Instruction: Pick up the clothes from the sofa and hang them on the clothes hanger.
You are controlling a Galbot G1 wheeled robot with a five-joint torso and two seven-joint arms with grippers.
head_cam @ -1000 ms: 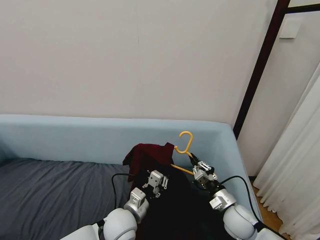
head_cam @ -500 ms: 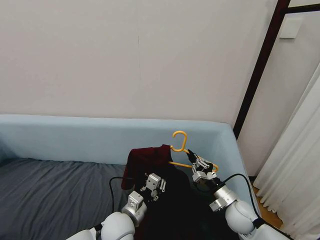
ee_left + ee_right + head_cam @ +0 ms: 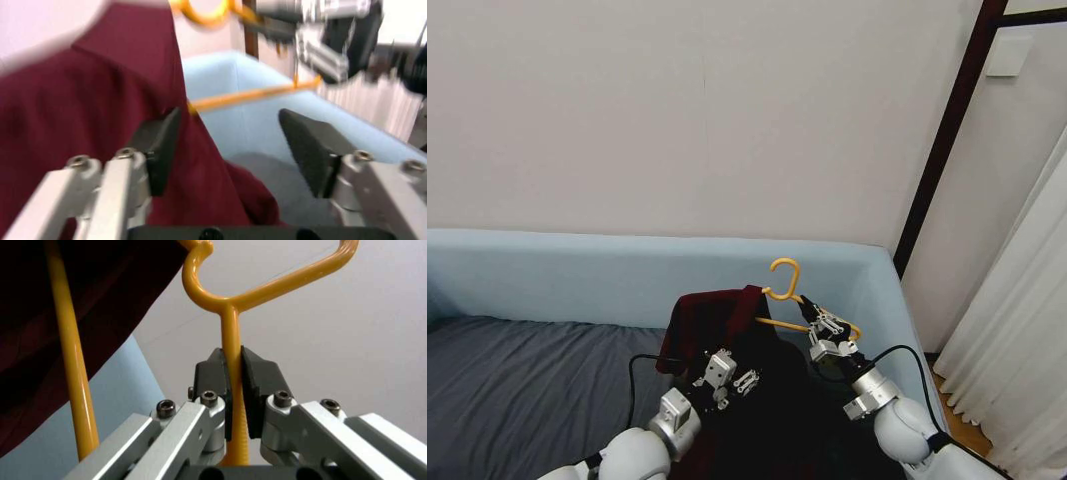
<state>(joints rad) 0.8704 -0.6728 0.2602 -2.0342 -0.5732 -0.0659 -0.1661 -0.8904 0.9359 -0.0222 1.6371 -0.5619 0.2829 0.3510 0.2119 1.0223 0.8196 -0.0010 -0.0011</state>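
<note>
Over the right-hand end of the pale blue sofa [image 3: 547, 270], from the head camera, a dark red garment [image 3: 707, 315] hangs draped over one arm of a yellow hanger [image 3: 784, 262], whose hook stands up in front of the backrest. The right claw [image 3: 819, 325] reaches up from below on the hanger's right side and holds it aloft. The left claw [image 3: 732, 372] sits lower, in front of the hanging cloth, so the left arm is plainly the nearer one to the garment. From the left wrist, that claw is spread wide with nothing gripped. The red cloth lies off to the side of one finger [image 3: 160, 150] and reaches partway into the gap; whether it touches the pad I can't tell. The hanger's long bar runs crosswise beyond the gap, toward the right claw farther off. From the right wrist, the right claw is clamped tight on the hanger's straight stem just under the fork of the hook, with the stem running lengthwise between its pads and the garment hanging beside it. I'd judge the cloth sits on one shoulder only, so the coming pull must carry it sideways along that bar, toward the right claw.
</note>
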